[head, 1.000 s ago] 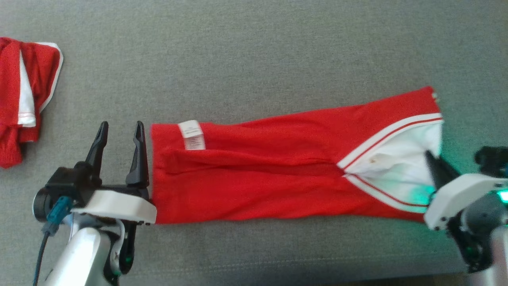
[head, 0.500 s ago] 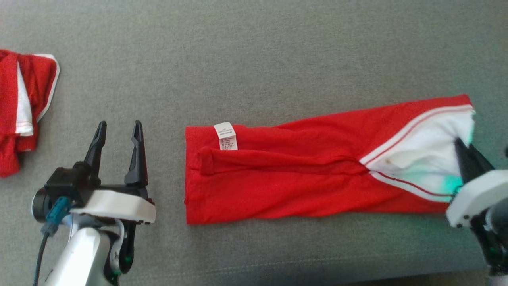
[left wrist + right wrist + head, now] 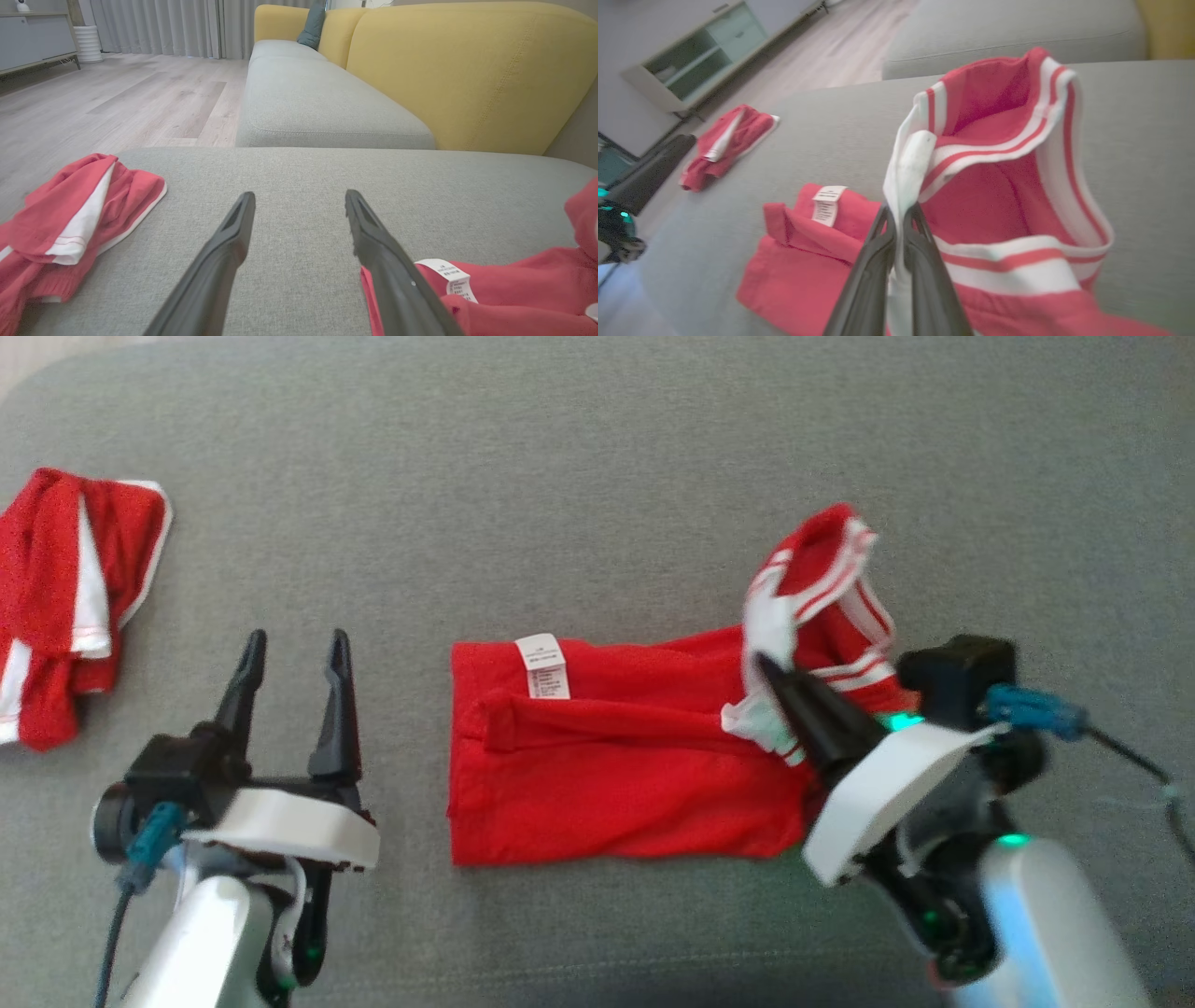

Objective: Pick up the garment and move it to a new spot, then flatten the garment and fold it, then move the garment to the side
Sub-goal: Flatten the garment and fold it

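A red garment (image 3: 616,775) with white stripes and a white label lies on the grey cushion (image 3: 597,504). Its striped right end (image 3: 822,588) is lifted and curled back over the flat part. My right gripper (image 3: 761,665) is shut on the white edge of that end; the right wrist view shows the fabric (image 3: 994,154) pinched between the fingers of that gripper (image 3: 899,219). My left gripper (image 3: 294,649) stands open on the cushion left of the garment, touching nothing. From the left wrist, that gripper (image 3: 299,200) has the garment's labelled corner (image 3: 490,298) just right of it.
A second red and white garment (image 3: 65,597) lies bunched at the cushion's far left, also seen from the left wrist (image 3: 70,224). Behind are a yellow sofa back (image 3: 467,70), another grey seat (image 3: 322,107) and wooden floor (image 3: 117,102).
My right gripper has lifted the striped end and carried it left, back over the garment. The garment had first slid right. The left gripper stayed put and open. The camera shifted slightly.
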Controlling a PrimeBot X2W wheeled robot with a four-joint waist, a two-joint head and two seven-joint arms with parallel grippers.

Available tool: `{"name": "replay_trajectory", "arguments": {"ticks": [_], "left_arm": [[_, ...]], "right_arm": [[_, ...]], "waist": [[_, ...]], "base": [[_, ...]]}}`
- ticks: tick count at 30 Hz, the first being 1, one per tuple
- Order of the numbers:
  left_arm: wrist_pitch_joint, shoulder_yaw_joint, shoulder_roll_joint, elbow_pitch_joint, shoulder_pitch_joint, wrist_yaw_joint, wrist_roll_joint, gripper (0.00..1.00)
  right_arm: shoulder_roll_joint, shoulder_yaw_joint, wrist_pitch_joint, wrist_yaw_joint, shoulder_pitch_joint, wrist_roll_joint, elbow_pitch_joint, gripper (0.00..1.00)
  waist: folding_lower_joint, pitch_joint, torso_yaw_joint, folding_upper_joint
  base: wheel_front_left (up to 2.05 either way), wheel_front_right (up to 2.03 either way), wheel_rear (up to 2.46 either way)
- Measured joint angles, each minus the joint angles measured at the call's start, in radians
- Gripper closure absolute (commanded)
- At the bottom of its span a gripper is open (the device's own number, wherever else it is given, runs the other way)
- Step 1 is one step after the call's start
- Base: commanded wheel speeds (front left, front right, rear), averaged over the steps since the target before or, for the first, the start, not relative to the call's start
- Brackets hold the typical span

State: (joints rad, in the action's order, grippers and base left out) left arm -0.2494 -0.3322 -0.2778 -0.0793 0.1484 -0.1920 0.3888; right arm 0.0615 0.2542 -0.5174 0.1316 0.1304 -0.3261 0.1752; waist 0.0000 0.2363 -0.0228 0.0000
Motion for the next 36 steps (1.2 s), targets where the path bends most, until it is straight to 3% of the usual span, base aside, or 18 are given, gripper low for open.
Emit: {"name": "replay_trajectory", "arguments": {"ticks": [4,12,24,25,26,27,36], "left_arm": [[0.0,-0.014,0.005,-0.001,0.0,0.004,0.0,0.0],[0.001,-0.019,0.011,-0.014,0.0,0.005,0.0,0.0],[0.001,-0.039,0.027,-0.026,0.004,0.016,0.0,0.0],[0.001,-0.039,0.027,-0.026,0.006,0.016,0.0,0.0],[0.001,-0.039,0.027,-0.027,0.007,0.016,0.0,0.0],[0.001,-0.039,0.027,-0.028,0.007,0.016,0.0,0.0],[0.0,-0.036,0.028,-0.04,0.024,0.016,0.0,0.0]], "right_arm": [[0.0,0.098,0.111,0.0,0.027,-0.146,-0.113,1.0],[0.002,0.283,0.295,0.0,0.112,-0.275,-0.322,1.0],[0.007,0.468,0.4,0.0,0.236,-0.4,-0.5,1.0],[0.007,0.484,0.407,0.0,0.238,-0.409,-0.514,0.96],[0.007,0.495,0.413,0.0,0.24,-0.412,-0.526,0.12],[0.007,0.503,0.42,0.0,0.245,-0.421,-0.536,0.0],[0.011,0.579,0.574,0.0,0.319,-0.471,-0.493,0.0]], "waist": [[0.0,-0.002,0.027,0.0],[0.0,0.015,0.076,0.0],[0.0,0.04,0.104,0.0],[0.0,0.042,0.105,0.0],[0.0,0.044,0.105,0.0],[0.0,0.046,0.105,0.0],[0.0,0.046,0.095,0.0]], "base": [[0.0,0.0,0.0],[0.0,0.0,0.0],[0.0,0.0,0.0],[0.0,0.0,0.0],[0.0,0.0,0.0],[0.0,0.0,0.0],[0.0,0.0,0.0]]}}
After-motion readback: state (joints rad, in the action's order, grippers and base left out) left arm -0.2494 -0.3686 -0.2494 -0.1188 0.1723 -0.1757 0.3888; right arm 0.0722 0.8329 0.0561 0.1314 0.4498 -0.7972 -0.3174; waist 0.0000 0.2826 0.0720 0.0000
